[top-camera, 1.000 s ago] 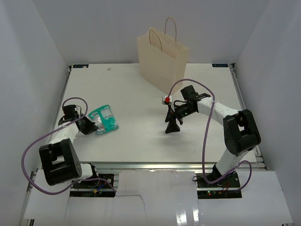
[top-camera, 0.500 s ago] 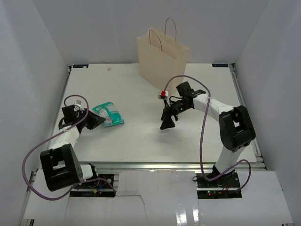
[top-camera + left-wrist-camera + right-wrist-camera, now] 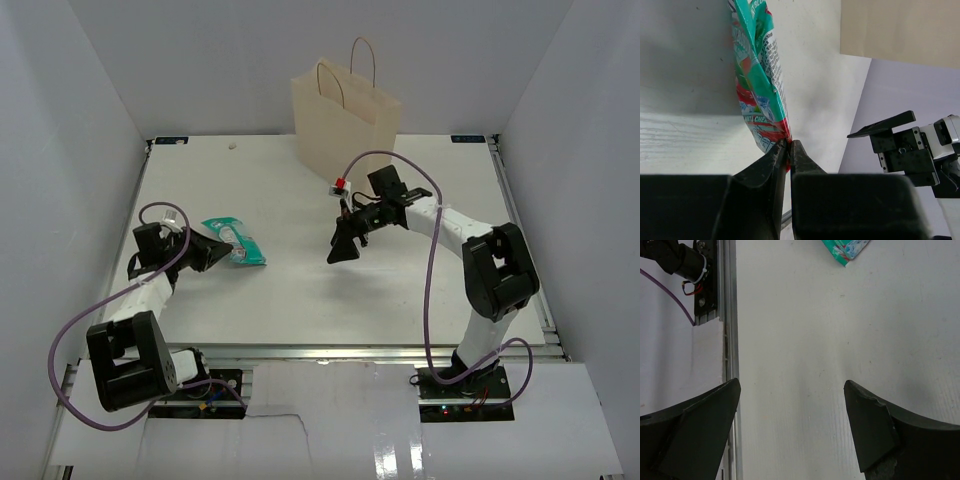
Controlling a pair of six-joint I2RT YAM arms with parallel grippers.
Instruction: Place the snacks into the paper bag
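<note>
1. Since the earlier frame the right arm has swung left and farther from its base. The teal-and-white pack has shifted right along with the left end effector.
2. The left end effector is pressed together on the near edge of the pack, which sticks out straight ahead of its fingertips.
3. Whether the pack is lifted off the worktop or drags on it cannot be told.
4. Ahead and to the right of the left end effector stands the right arm, and beyond it the paper bag, well apart from the pack.
5. The right end effector hangs with its fingers wide apart, holding nothing.
6. In the right wrist view, the worktop shows between those fingers.
7. The pack lies well ahead of the right end effector.
8. The bag stands upright behind the right end effector, at the far side of the worktop.
9. A metal rail runs along the worktop edge to the left of the right end effector.
</note>
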